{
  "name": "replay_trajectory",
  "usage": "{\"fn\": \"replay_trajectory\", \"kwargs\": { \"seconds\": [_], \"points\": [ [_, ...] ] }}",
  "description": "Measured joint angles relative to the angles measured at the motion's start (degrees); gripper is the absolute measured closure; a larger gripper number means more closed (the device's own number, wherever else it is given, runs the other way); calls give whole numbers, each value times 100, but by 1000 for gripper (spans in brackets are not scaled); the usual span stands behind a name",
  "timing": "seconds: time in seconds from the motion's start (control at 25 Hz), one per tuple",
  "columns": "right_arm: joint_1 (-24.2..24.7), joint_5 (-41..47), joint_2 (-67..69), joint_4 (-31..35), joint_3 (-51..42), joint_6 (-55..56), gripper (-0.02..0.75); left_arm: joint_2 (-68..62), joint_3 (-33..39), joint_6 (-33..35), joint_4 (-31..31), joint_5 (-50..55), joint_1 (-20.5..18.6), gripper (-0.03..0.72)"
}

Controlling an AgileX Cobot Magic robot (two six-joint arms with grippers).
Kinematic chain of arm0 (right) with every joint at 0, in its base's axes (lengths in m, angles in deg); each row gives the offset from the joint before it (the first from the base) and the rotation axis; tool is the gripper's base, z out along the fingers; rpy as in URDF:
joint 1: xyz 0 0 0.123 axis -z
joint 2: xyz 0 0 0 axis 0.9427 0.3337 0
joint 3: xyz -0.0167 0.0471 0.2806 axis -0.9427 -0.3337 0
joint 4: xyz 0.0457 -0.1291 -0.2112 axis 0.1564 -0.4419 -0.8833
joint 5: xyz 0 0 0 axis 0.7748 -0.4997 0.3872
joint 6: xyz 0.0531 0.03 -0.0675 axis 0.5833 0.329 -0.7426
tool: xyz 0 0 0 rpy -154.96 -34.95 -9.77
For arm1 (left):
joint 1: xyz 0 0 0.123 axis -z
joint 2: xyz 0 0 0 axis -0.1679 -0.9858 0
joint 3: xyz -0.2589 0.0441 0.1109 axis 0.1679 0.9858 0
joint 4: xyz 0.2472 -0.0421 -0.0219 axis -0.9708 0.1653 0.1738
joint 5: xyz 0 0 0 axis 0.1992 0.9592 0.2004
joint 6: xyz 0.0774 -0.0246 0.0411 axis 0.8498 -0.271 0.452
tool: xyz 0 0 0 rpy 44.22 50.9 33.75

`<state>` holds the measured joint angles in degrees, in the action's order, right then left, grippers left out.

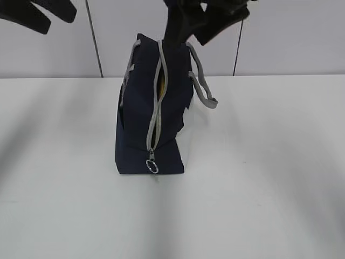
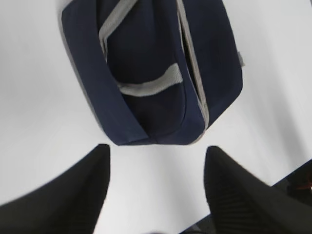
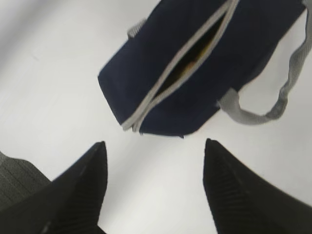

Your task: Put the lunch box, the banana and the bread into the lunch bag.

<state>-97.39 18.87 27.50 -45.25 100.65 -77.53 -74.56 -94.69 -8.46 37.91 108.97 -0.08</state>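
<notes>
The navy lunch bag (image 1: 137, 121) stands on the white table (image 1: 269, 178), its grey zipper (image 1: 157, 108) parted along the top. A yellow strip (image 3: 199, 52) shows through the slit and looks like the banana; the same yellow (image 1: 159, 82) shows in the exterior view. The lunch box and the bread are out of view. My left gripper (image 2: 155, 148) hangs open and empty above the table, with the lunch bag (image 2: 146, 53) ahead of it. My right gripper (image 3: 153, 144) is also open and empty, over the table beside the lunch bag (image 3: 253, 44). In the exterior view my right gripper (image 1: 193, 35) sits above the bag's top.
A metal ring pull (image 1: 152, 166) hangs at the zipper's near end. One grey strap handle (image 1: 204, 86) loops out to the right. My left gripper (image 1: 56, 22) is at the upper left edge of the exterior view. A white panelled wall (image 1: 280, 38) stands behind the table.
</notes>
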Motion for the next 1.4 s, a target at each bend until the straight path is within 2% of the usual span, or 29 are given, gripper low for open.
{"fn": "replay_trajectory", "kwargs": {
  "seconds": [0.16, 0.32, 0.48, 0.72, 0.88, 1.4],
  "points": [
    [0, -365, -740, 4, -1162, 0, 281, 553, 745, 6, -72, 8, 0, 260],
    [0, -1657, -1534, 146, -2645, -195, 281, 1111, 1416, 44, -84, 16, 0, 260],
    [0, -3219, -2215, 556, -4358, -634, 282, 1549, 1975, 80, -84, -102, 2, 260],
    [0, -5087, -2696, 1141, -6302, -980, 293, 1666, 2376, 84, -66, -493, 7, 275],
    [0, -5817, -2710, 1224, -6791, -1012, 294, 1666, 2494, 84, -52, -629, 7, 292],
    [0, -7706, -1900, 1204, -6840, -1025, 295, 1666, 2499, 106, -32, -741, 7, 309]
  ]
}}
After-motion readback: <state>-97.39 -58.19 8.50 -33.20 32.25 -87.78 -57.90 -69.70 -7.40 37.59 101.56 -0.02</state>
